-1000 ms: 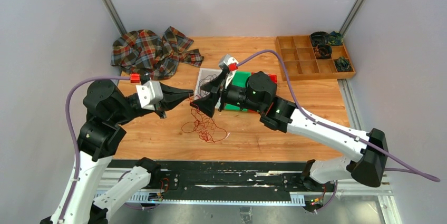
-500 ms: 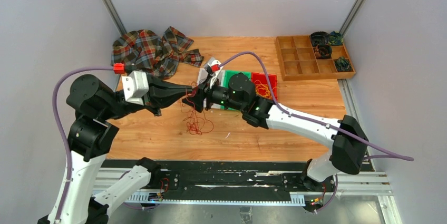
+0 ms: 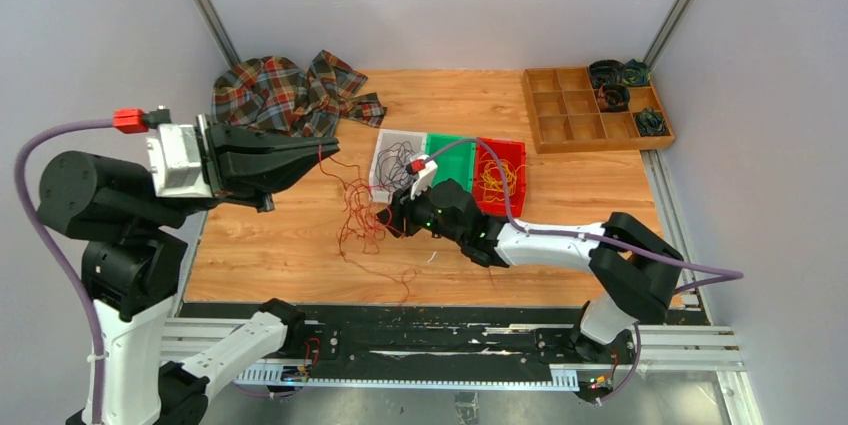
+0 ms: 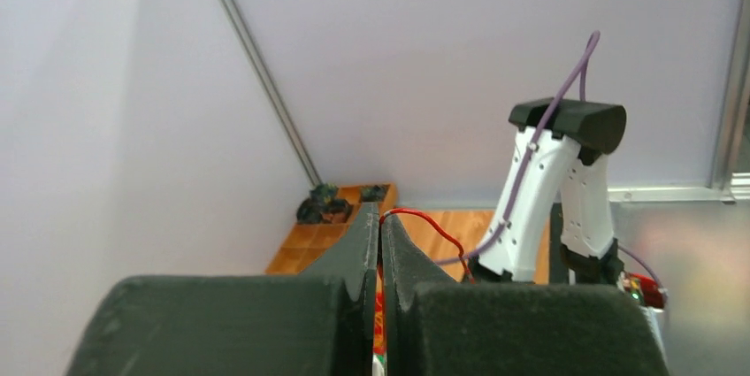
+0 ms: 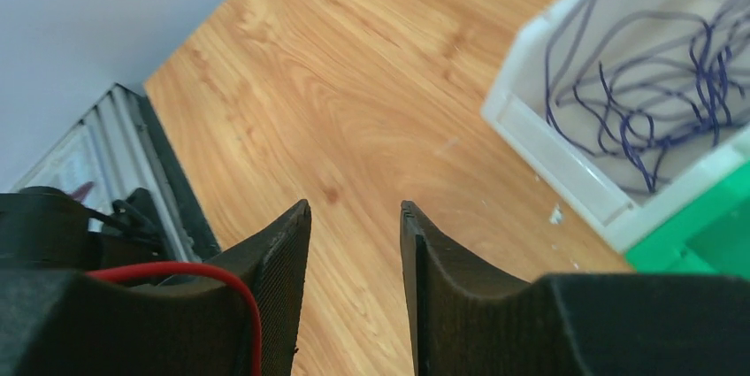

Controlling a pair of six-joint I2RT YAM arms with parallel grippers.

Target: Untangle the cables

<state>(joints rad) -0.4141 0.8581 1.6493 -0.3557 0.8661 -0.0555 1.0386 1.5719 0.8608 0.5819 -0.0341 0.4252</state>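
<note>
My left gripper (image 3: 320,153) is raised high on the left and shut on the end of a dark red cable (image 4: 424,224). The cable hangs from its tip to a loose red tangle (image 3: 358,213) on the wooden table and trails toward the front edge. My right gripper (image 3: 391,217) is low over the table just right of the tangle, jaws open with nothing between them (image 5: 354,217). A red strand (image 5: 203,274) lies over the outside of its left finger. Purple cables (image 5: 646,102) lie in a white bin (image 5: 566,172). Yellow cables (image 3: 495,173) lie in a red bin.
White (image 3: 381,177), green (image 3: 452,148) and red (image 3: 519,148) bins stand side by side at mid table. A plaid cloth (image 3: 285,95) lies at the back left. A wooden compartment tray (image 3: 575,115) with dark coils is at the back right.
My left gripper has risen and pulled back left with the red cable, stretching the tangle out. My right gripper has moved down toward the table by the white bin, away from the left one.
</note>
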